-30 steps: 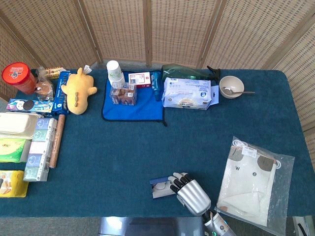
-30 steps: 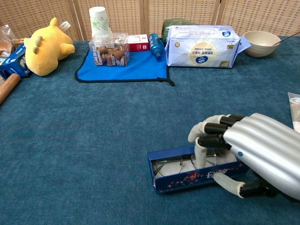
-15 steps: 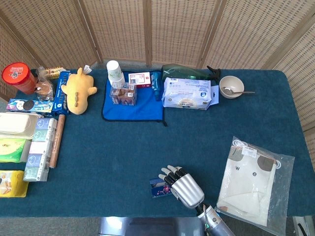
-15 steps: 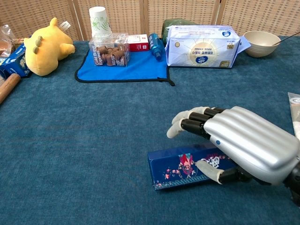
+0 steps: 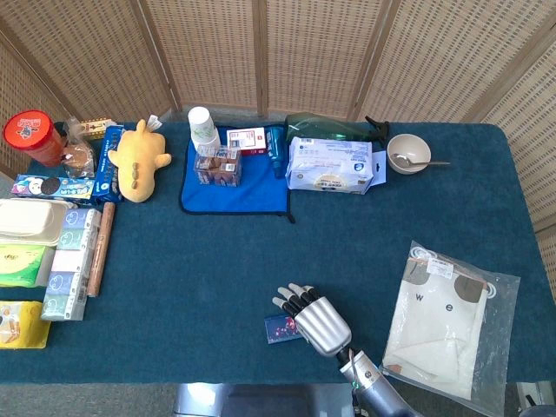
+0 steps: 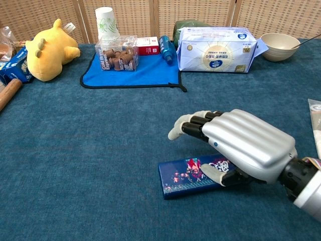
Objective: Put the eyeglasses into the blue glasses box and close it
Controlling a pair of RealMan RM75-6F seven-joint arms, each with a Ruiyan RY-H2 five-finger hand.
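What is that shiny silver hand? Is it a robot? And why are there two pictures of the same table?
Yes, it is a robot's right hand, made of silver metal with dark fingers. The two pictures come from the robot's own cameras: one in its head looks down at the whole table, one in its chest looks across from low down. The hand lies over a blue glasses box with flowers on it; the lid looks shut. The thumb is over the box's lid. Farther back are a yellow plush toy, a paper cup, a pack of wipes and a bowl. The other hand is not in the pictures.
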